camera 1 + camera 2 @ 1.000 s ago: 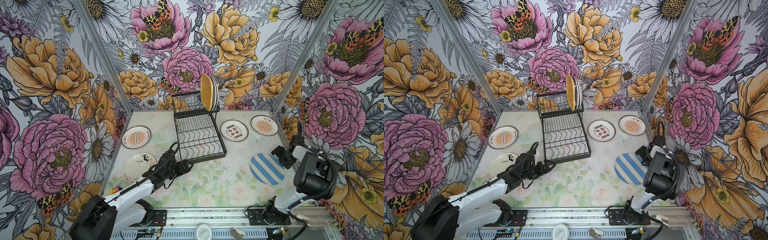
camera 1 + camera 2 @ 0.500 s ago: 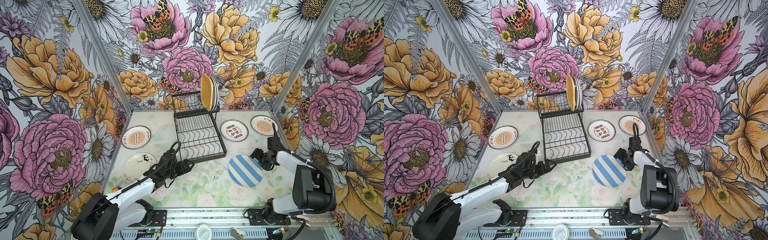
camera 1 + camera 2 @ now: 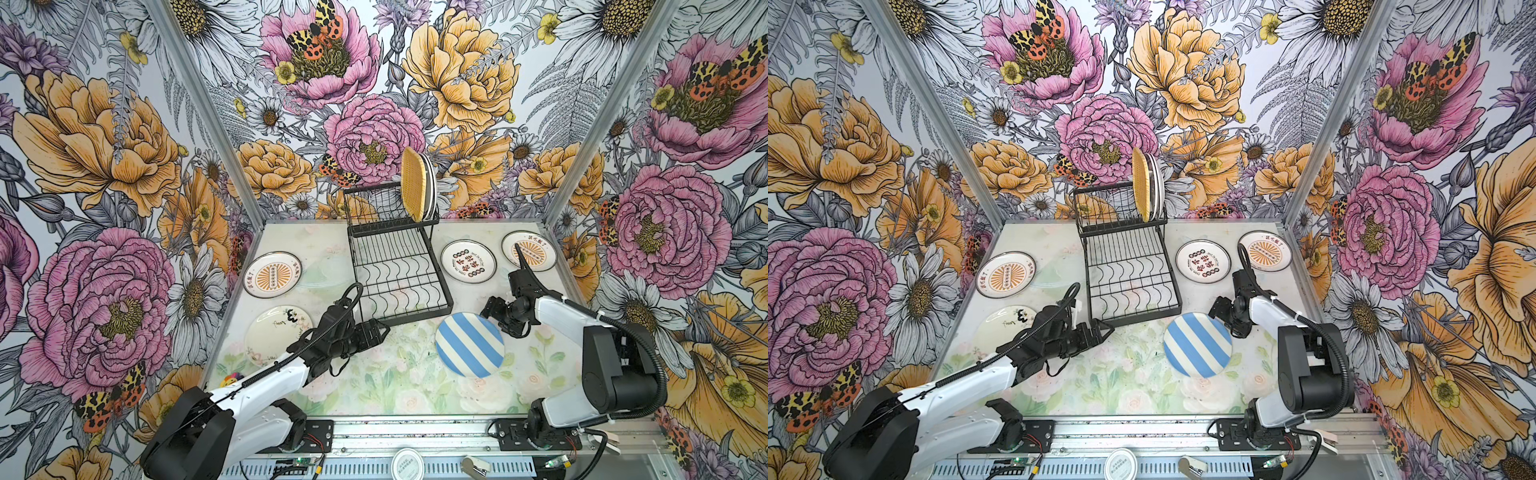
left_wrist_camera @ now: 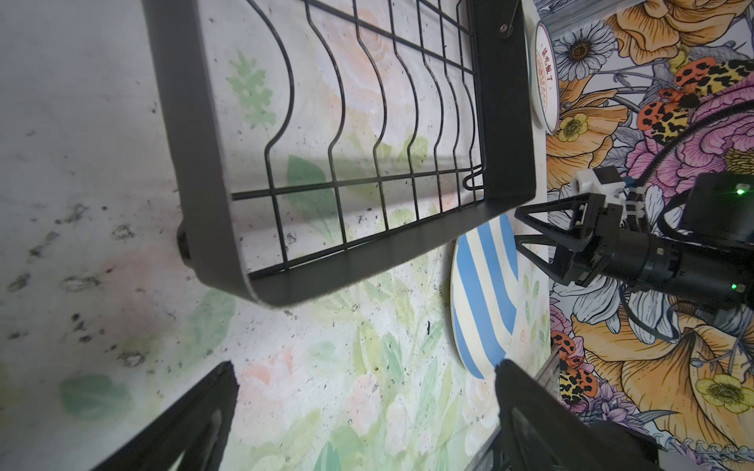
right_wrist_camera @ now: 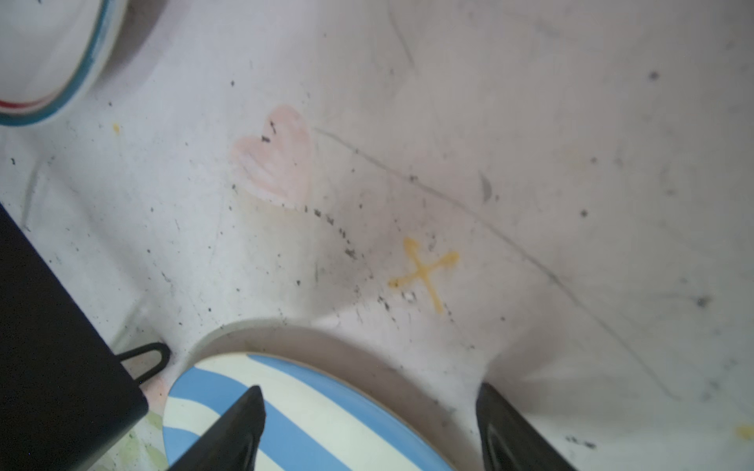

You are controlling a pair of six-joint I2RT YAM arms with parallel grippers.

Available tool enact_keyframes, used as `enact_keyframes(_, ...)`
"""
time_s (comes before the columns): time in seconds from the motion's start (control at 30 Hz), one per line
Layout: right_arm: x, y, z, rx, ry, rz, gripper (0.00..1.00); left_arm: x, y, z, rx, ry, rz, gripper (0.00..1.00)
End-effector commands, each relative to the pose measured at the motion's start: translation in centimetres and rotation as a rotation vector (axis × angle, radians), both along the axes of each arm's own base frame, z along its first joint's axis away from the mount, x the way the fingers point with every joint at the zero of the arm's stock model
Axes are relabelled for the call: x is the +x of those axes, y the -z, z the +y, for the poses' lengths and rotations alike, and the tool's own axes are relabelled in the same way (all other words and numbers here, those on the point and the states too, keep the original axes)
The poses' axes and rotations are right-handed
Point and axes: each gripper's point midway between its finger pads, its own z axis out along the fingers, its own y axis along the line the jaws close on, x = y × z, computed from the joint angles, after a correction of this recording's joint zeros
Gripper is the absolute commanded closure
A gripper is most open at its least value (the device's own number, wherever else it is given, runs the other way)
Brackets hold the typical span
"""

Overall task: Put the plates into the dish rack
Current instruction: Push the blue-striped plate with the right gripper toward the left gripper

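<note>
Since the earlier frame the blue-striped plate (image 3: 469,347) has slid left across the table (image 3: 374,386). It now lies flat just beside the near right corner of the dish rack (image 3: 428,315). The right gripper (image 3: 494,320) has followed it to the plate's far right rim. Its jaws stand wide, one jaw over the plate and the other over bare table, gripping nothing. The left gripper (image 3: 379,333) is at the rack's near left corner, jaws fully spread and empty. A yellow woven plate (image 3: 413,183) stands upright at the right end of the raised tier, with further plates behind it. Flat on the table lie the left sunburst plate (image 3: 272,274) and the white plate (image 3: 278,332) left of the rack. The character plate (image 3: 468,262) and the right sunburst plate (image 3: 536,249) lie to its right.
</note>
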Motion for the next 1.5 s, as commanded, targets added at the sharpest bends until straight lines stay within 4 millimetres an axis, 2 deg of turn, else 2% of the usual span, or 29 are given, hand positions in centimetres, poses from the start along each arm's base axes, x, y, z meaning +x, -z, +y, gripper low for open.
enact_keyframes(0.0, 1.1, 0.3, 0.4, -0.031, -0.056, -0.002, 0.19, 0.2, -1.1, -0.3, -0.015, 0.006, -0.041, 0.01)
enact_keyframes(0.1, 1.6, 0.3, 1.6, -0.009, -0.117, -0.007, 0.19, 0.1, -1.2, -0.1, -0.019, -0.004, -0.045, 0.01)
enact_keyframes(0.2, 1.1, 0.9, 2.9, 0.036, -0.169, 0.017, 0.19, -0.1, -1.0, 0.0, -0.018, -0.006, -0.042, 0.01)
enact_keyframes(0.5, -3.4, 2.0, 6.9, 0.1, -0.267, 0.088, 0.2, -0.3, -1.1, 0.2, -0.018, -0.01, -0.045, 0.01)
enact_keyframes(0.67, -4.8, 1.4, 9.3, 0.123, -0.3, 0.089, 0.2, -0.3, -1.0, 0.1, -0.015, -0.007, -0.046, 0.01)
enact_keyframes(0.73, -4.8, 0.9, 9.2, 0.112, -0.299, 0.073, 0.19, -0.3, -0.9, 0.0, -0.015, -0.004, -0.043, 0.01)
enact_keyframes(0.83, -5.0, 0.2, 7.0, 0.085, -0.233, 0.05, 0.18, -0.3, -0.9, -0.3, -0.014, 0.008, -0.039, 0.01)
enact_keyframes(0.93, -6.3, 0.2, 4.8, 0.086, -0.186, 0.069, 0.18, -0.4, -0.9, -0.8, -0.011, 0.029, -0.036, 0.01)
enact_keyframes(1.03, -8.0, 0.2, 3.9, 0.087, -0.18, 0.095, 0.17, -0.6, -0.6, -1.2, -0.006, 0.051, -0.03, 0.01)
enact_keyframes(1.23, -10.9, 0.6, 5.0, 0.155, -0.178, 0.139, 0.18, -1.4, -0.2, -2.4, -0.005, 0.099, -0.012, 0.01)
enact_keyframes(1.47, -12.5, 0.2, 8.6, 0.201, -0.312, 0.161, 0.18, -2.2, 0.4, -3.1, 0.001, 0.132, 0.01, 0.01)
